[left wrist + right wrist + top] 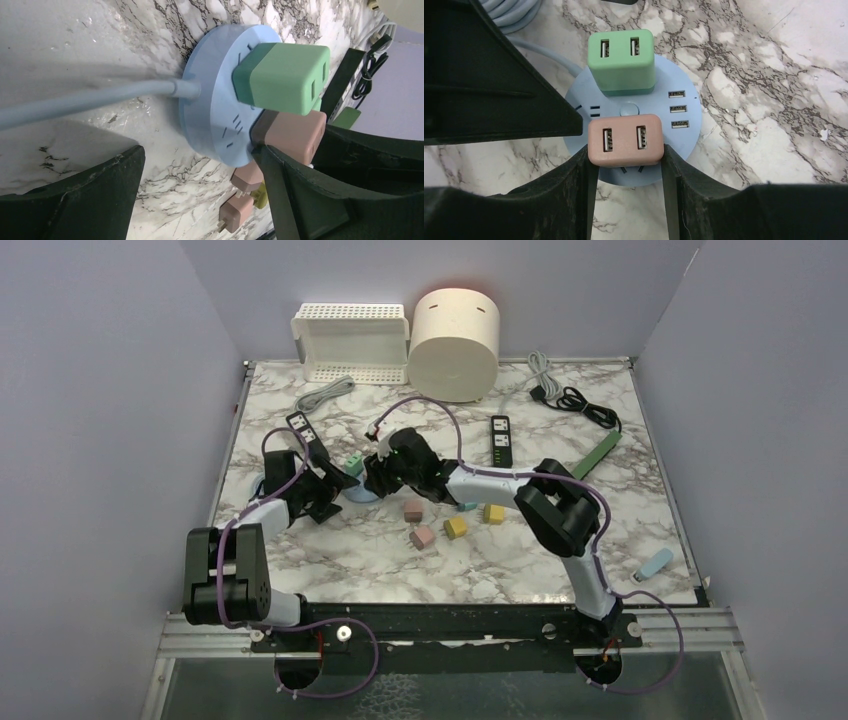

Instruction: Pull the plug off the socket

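**While the pink plug (625,139) sits in the socket (676,75), the right gripper (629,162) clamps it**

Where the right gripper closes, the pink plug fills the whole gap between its two fingers. Each finger presses flat against one side of the plug, whose two USB ports face the wrist camera. Under the fingertips the plug stands in the round blue socket, its base against the socket's face. Just beyond the fingertips a green plug (621,62) sits in the same socket, right beside the pink one. The left gripper (200,150) is spread wide, with the socket just ahead of the gap between its fingers. A pale blue cable (90,97) leaves the socket past one of these fingers. Whether either finger touches the socket cannot be told. Behind the right gripper, alongside its arm, several loose plugs (456,527), pink and yellow, lie on the marble tabletop (330,560).
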